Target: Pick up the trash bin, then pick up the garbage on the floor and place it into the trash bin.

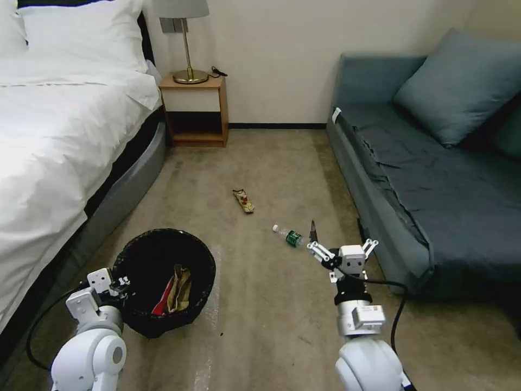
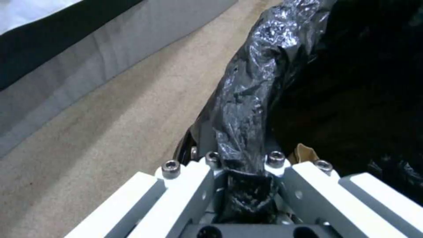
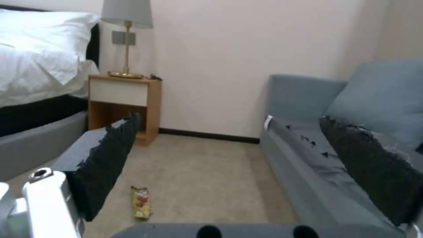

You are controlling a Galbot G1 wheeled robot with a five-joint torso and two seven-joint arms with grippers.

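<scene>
While the left gripper is clamped on the near-left rim of the trash bin, the bin sits low over the floor close to the bed; whether it is lifted clear of the carpet cannot be told. In the left wrist view, the left gripper has its fingers closed narrowly on the crinkly black liner folded over the trash bin rim, with the floor and the grey bed base beyond.

Inside the bin lie a red packet and a tan wrapper, leaning together against its near-right wall.

Two pieces of garbage lie on the open floor between the bed and the sofa. The small clear bottle, white cap and green label, lies on its side just ahead of the right gripper and slightly to its left. The brown-yellow snack wrapper lies farther out, toward the nightstand at the far wall, well apart from the bottle.

The right gripper hangs above the floor near the sofa's front edge, spread wide and holding nothing. In the right wrist view, the right gripper has dark pads set far apart, framing the floor with the snack wrapper, the sofa, the nightstand and the lamp on it.
</scene>
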